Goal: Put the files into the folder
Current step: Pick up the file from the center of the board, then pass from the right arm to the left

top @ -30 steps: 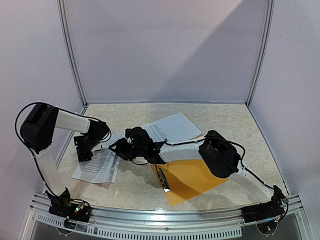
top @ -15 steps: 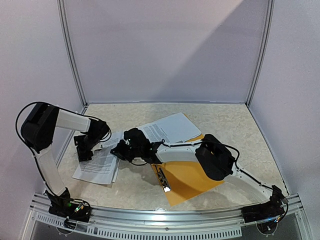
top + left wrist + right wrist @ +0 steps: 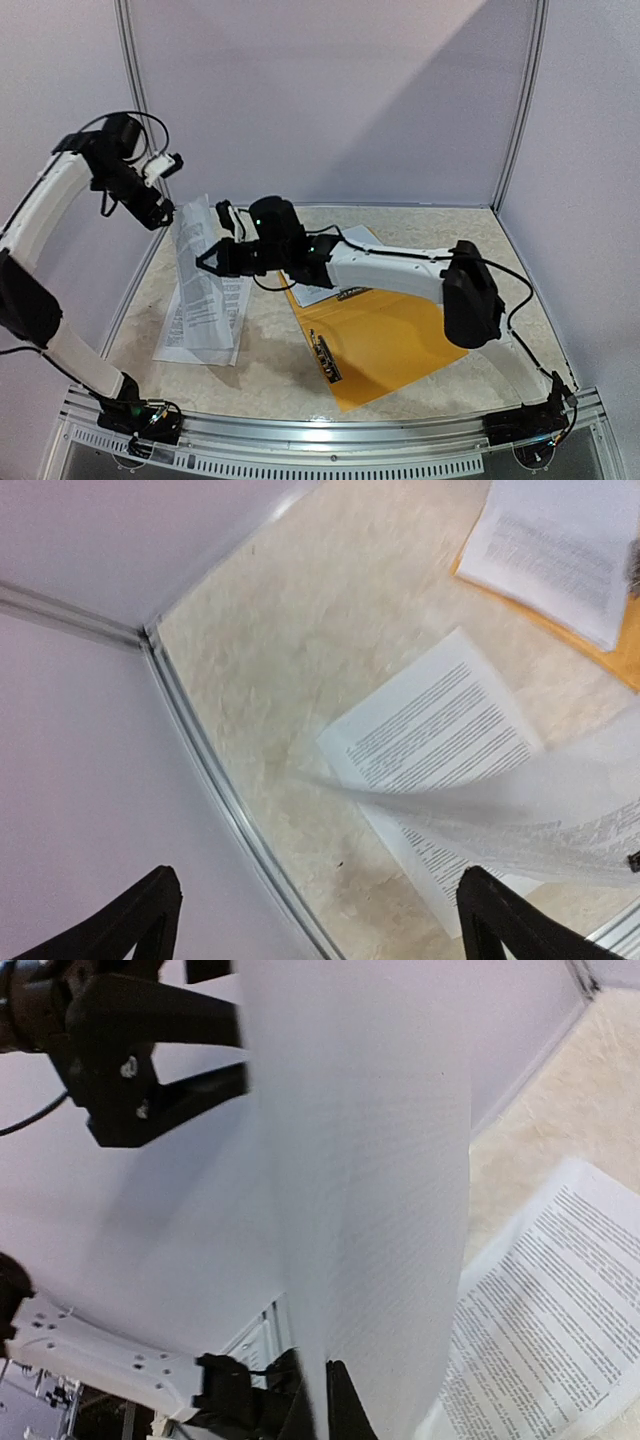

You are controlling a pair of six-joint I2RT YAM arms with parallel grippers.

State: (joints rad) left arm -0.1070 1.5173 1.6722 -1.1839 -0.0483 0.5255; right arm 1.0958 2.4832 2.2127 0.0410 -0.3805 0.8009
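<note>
My right gripper [image 3: 318, 1392] is shut on the side edge of one sheet of the files [image 3: 370, 1160]. That sheet [image 3: 205, 250] stands nearly upright above the table's left side, pinched by the right gripper [image 3: 204, 262]. More sheets [image 3: 200, 325] lie flat beneath it, also in the left wrist view [image 3: 440, 725]. The orange-yellow folder [image 3: 390, 345] lies open at centre right with a sheet [image 3: 312, 294] on its far end. My left gripper [image 3: 162, 166] hangs high at the left wall, open and empty [image 3: 318, 880].
The folder's metal clip [image 3: 326, 358] runs along its left edge. The enclosure's left wall and metal corner rail [image 3: 215, 780] are close to the left arm. The right forearm [image 3: 390, 268] stretches across the folder's far end.
The right gripper closed on one sheet and lifted it upright off the pile. The left arm rose from the pile to high by the left wall, jaws wide.
</note>
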